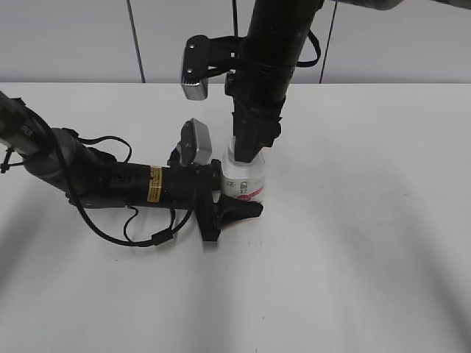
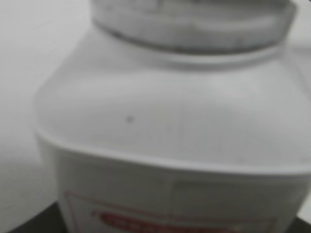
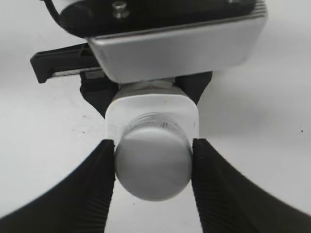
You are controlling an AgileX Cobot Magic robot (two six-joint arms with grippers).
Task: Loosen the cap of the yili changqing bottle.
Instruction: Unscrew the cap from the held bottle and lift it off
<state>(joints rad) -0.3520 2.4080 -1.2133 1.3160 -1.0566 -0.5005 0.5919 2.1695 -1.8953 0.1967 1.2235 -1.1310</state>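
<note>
Bottle (image 1: 246,180) upright on table (image 1: 368,220), cap (image 3: 153,167) on, contents unseen

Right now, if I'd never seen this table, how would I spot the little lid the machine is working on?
Find the white table, then the small white bottle with a pink label standing near its middle, clamped low by the left gripper. The cap is the round white disc on its neck, pinched between the right gripper's black fingers from above.
</note>
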